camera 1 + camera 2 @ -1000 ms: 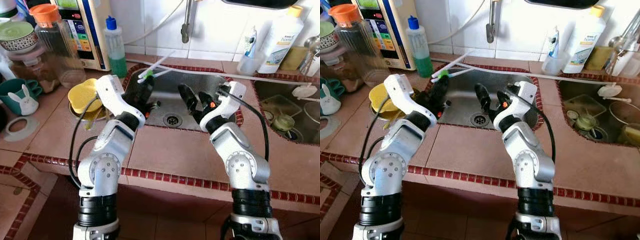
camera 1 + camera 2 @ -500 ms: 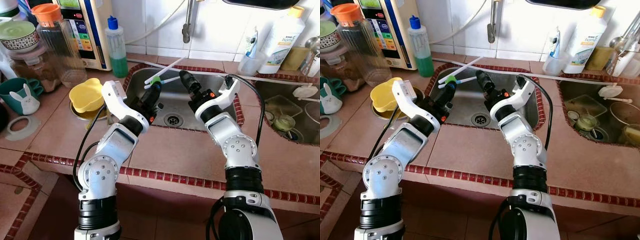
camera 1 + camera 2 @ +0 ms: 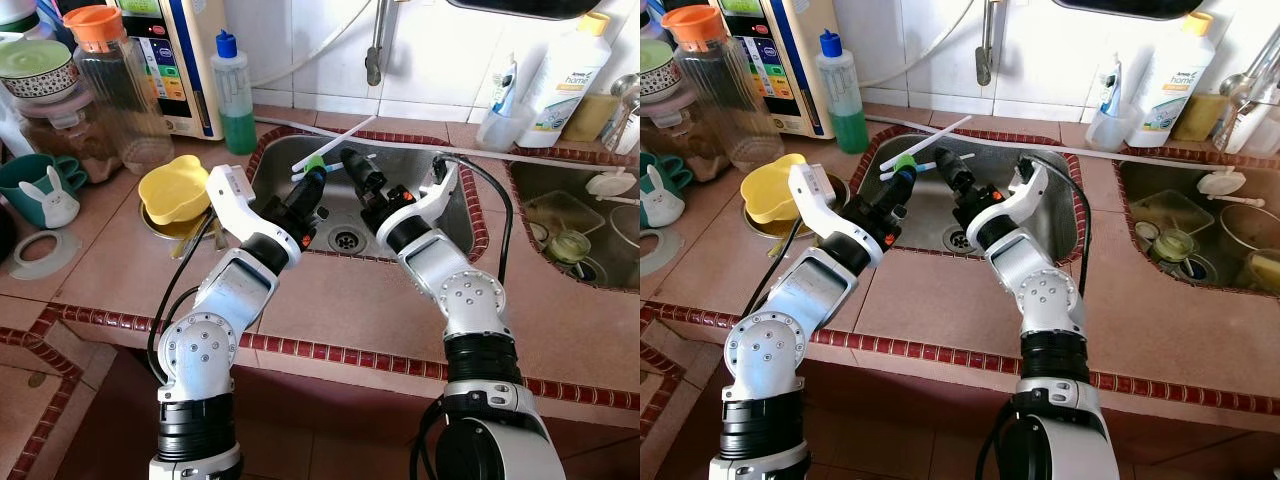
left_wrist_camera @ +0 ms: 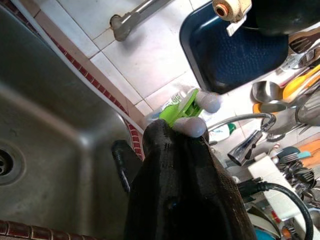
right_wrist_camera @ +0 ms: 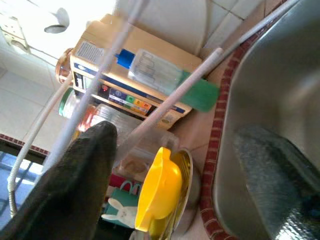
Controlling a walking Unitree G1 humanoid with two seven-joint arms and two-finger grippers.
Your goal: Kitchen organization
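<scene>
A pair of white chopsticks joined by a green clip (image 3: pixel 313 163) is held over the left end of the steel sink (image 3: pixel 455 185). My left gripper (image 3: pixel 311 184) is shut on the chopsticks just below the clip, and the clip (image 4: pixel 182 107) sticks out past its fingertips in the left wrist view. My right gripper (image 3: pixel 360 172) is right beside the white sticks, open. In the right wrist view, one white stick (image 5: pixel 167 102) runs across the gap between its spread fingers (image 5: pixel 75 185). I cannot tell whether they touch it.
A yellow bowl (image 3: pixel 172 190) sits on the tiled counter left of the sink. Behind it stand a green soap bottle (image 3: pixel 232 95), an orange-lidded jar (image 3: pixel 110 80) and a teal rabbit mug (image 3: pixel 40 195). A faucet (image 3: pixel 373 50) hangs above; a second sink (image 3: pixel 570 240) lies right.
My right gripper has swung left across the sink, from the middle of the basin to beside the chopsticks. The left gripper still holds them and has barely shifted.
</scene>
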